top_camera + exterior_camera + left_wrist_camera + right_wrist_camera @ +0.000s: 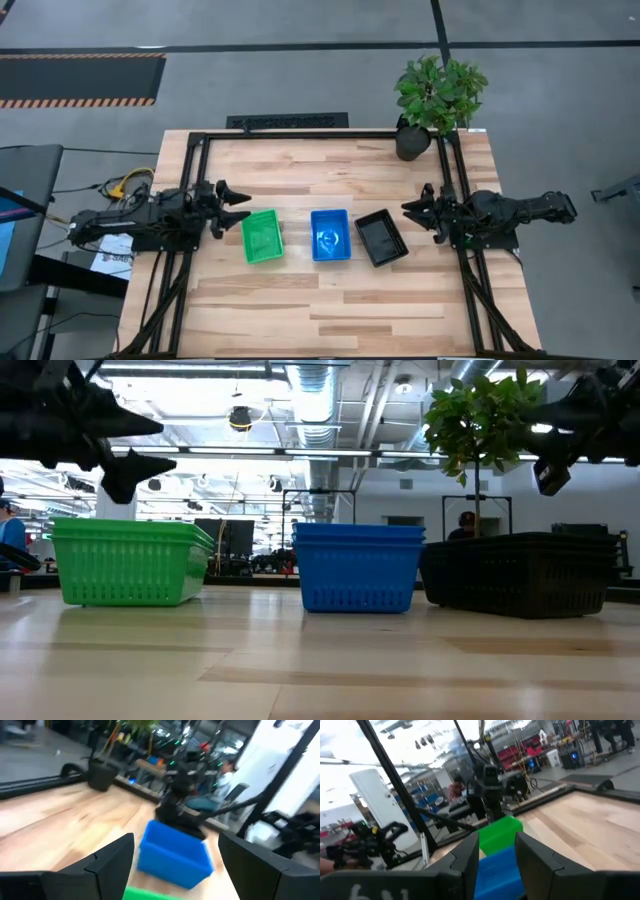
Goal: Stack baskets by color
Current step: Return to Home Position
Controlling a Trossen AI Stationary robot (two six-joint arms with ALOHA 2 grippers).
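Note:
Three stacks of baskets stand in a row on the table, bottoms down: green [262, 237] on the left, blue [330, 235] in the middle, black [381, 237] on the right. In the low view the green stack [125, 563], blue stack [358, 568] and black stack [520, 573] each show nested rims. My left gripper [243, 205] hovers open at the table's left, above and just left of the green stack. My right gripper [410, 215] hovers open at the right, beside the black stack. Neither has anything between its fingers.
A potted plant [437, 100] stands at the table's far right corner. A black frame rail [320, 134] runs along the far edge. Bare wood [330, 310] lies between the baskets and the near edge. People and shop equipment show beyond the table.

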